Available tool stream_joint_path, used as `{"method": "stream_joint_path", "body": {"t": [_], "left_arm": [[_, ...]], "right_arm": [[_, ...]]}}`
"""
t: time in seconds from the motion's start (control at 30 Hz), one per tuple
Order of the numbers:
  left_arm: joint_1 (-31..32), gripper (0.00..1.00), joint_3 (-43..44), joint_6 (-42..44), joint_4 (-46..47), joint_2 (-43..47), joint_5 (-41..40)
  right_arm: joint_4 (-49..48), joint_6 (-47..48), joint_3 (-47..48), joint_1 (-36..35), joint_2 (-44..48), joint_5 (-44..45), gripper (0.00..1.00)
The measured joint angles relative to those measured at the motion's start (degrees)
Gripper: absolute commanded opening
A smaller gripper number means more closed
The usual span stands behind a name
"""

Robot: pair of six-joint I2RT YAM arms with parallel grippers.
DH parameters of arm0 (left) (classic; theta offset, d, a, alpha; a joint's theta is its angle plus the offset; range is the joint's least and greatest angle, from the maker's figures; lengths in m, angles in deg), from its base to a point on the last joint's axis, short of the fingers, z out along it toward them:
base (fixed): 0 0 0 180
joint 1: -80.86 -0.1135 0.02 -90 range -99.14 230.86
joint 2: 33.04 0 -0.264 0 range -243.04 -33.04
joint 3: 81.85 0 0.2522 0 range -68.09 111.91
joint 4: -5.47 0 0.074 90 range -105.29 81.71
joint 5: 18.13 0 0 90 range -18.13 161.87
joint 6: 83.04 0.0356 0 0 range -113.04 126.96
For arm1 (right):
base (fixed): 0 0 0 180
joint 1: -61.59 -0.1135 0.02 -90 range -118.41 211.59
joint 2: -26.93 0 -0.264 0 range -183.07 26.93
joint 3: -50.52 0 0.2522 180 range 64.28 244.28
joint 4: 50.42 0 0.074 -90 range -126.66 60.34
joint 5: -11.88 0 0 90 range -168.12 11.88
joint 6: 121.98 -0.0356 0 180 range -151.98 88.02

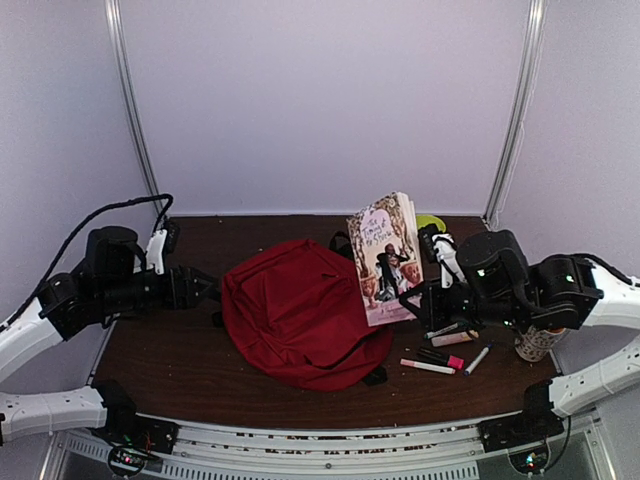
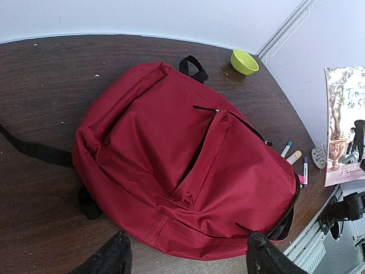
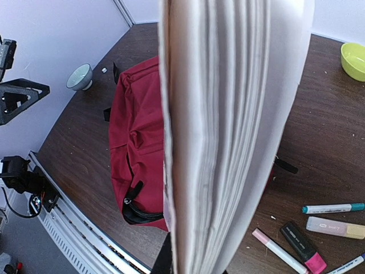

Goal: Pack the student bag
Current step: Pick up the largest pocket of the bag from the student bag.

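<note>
The dark-red student bag (image 1: 300,310) lies flat in the middle of the table, also in the left wrist view (image 2: 182,160) and the right wrist view (image 3: 134,148). Its main zip gapes a little at the near right corner (image 3: 134,208). My right gripper (image 1: 412,292) is shut on a paperback book (image 1: 385,258) and holds it upright above the bag's right edge; the page edges fill the right wrist view (image 3: 228,131). My left gripper (image 2: 188,260) is open and empty, just left of the bag, with its fingertips (image 2: 111,257) high over the table.
Several markers and pens (image 1: 445,355) lie on the table right of the bag. A lime green bowl (image 2: 244,61) stands at the back right. A patterned cup (image 1: 537,343) stands at the right edge. A pale bowl (image 3: 80,77) sits at the far left.
</note>
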Motion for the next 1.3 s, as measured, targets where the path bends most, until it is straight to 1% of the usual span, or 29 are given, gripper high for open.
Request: {"method": "stream_joint_path", "body": {"t": [0.17,0.27,0.4,0.53,0.73,0.93,1.07,1.2,1.3], "left_arm": [[2.9,0.72,2.0,2.6,2.0,-5.4,1.9],[6.2,0.75,4.7,5.1,2.8,-10.1,2.5],[12.8,0.77,10.8,9.6,3.4,-18.7,2.9],[19.5,0.78,18.3,13.8,3.7,-28.5,3.2],[26.0,0.78,25.6,17.3,4.8,-41.5,2.6],[29.4,0.77,29.1,18.6,5.2,-50.2,0.3],[30.6,0.76,31.6,19.9,5.8,-53.9,-1.6],[30.9,0.73,33.7,21.2,6.0,-56.3,-2.8],[30.9,0.68,34.9,22.0,6.1,-57.5,-3.9]], "right_arm": [[2.9,-2.3,-3.5,0.7,5.1,1.2,0.0],[4.4,-3.8,-5.3,1.2,8.4,1.5,0.0],[6.1,-5.9,-7.6,1.6,12.5,1.9,0.0],[7.8,-7.8,-9.6,1.7,15.6,1.9,0.0],[10.2,-9.9,-11.3,1.8,19.0,2.3,0.0],[12.0,-10.4,-11.7,2.1,20.3,2.9,0.0],[12.4,-10.4,-11.7,2.5,20.2,3.5,0.0],[12.9,-10.3,-11.8,3.2,20.2,3.7,0.0],[13.0,-10.2,-11.8,3.7,20.2,3.7,0.0]]}}
